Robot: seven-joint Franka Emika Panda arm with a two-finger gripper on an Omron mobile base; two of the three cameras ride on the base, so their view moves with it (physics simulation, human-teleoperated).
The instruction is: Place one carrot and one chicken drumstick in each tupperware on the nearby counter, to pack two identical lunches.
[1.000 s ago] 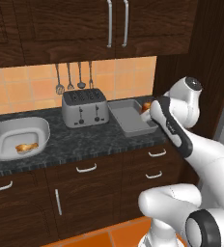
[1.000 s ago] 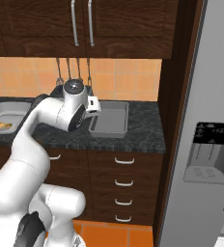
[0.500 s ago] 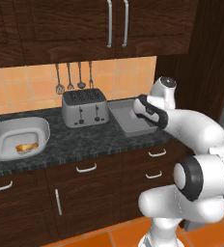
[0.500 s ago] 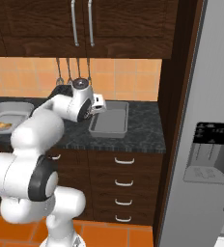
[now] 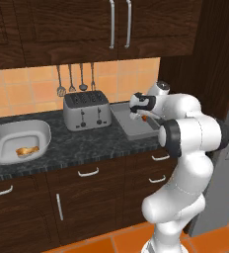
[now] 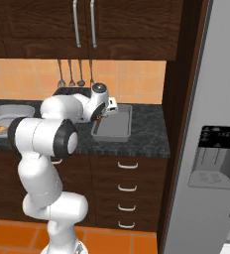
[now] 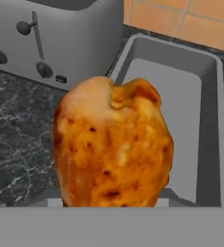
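Hanging between the gripper (image 5: 142,116) jaws — 1 chicken drumstick (image 7: 113,144), over rectangular tupperware (image 7: 201,120)

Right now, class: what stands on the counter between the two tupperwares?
The silver toaster stands between the bowl-like tupperware and the rectangular one, seen in the left base view.

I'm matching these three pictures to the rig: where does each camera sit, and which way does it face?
Left base view: behind the arm's left, facing the counter; arm at right.
Right base view: behind its right, facing the rectangular tupperware; arm at left.
Hand view: on the hand, looking past the held drumstick.
All share the tupperware and toaster.
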